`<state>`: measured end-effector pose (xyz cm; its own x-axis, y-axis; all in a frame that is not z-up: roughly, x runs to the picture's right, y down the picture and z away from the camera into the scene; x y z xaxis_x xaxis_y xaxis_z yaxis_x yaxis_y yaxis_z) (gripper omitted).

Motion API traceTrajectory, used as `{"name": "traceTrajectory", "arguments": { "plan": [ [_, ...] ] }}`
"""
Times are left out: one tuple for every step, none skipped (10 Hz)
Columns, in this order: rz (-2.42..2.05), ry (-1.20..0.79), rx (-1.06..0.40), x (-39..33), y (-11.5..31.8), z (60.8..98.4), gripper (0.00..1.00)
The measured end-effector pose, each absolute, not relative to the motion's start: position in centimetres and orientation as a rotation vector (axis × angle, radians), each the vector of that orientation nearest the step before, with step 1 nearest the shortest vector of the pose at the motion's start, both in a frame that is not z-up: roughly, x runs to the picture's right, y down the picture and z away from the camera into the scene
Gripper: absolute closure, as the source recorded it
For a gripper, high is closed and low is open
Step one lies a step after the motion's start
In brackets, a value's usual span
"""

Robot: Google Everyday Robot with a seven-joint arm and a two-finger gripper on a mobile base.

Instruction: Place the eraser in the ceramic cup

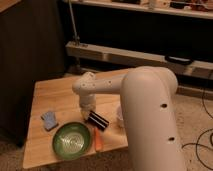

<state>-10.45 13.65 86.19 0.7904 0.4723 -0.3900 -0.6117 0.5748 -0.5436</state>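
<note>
Looking down over the desk (55, 92), we see the white arm (145, 110) reach in from the right of the view and bend down at its wrist. That puts the end effector (87, 114) low over the wooden top. The eraser (99, 120), a black block with pale stripes, lies flat on the desk right at the end effector. One end of it meets the tool's pale tip, and the rest runs away to the right and slightly toward us.

The end effector is partly open and closing, but we cannot tell whether it has hold of the eraser or merely touches it.

The ceramic cup (119, 116) stands upright to the right of the end effector, just beyond the eraser's far end and partly hidden behind the arm. In front of the end effector and a little to its left sits the green plate (71, 140), near it but apart. The orange stick (97, 140) lies just right of the plate, in front of the eraser. The blue sponge (49, 120) rests to the left of the end effector, well apart from it.
</note>
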Motion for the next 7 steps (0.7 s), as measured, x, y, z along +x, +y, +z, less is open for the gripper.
{"name": "traceTrajectory", "arguments": {
  "plan": [
    [0.637, 0.205, -0.719, -10.3, 12.3, 85.8, 0.93],
    [0.638, 0.201, -0.722, -9.7, 10.9, 85.8, 0.99],
    [0.641, 0.197, -0.719, -8.9, 9.4, 85.8, 1.00],
    [0.645, 0.188, -0.712, -8.1, 7.3, 85.4, 1.00],
    [0.647, 0.183, -0.692, -7.2, 5.2, 84.6, 1.00],
    [0.651, 0.171, -0.675, -6.3, 2.9, 83.4, 1.00],
    [0.667, 0.146, -0.666, -5.0, 0.7, 82.3, 1.00]
  ]
}}
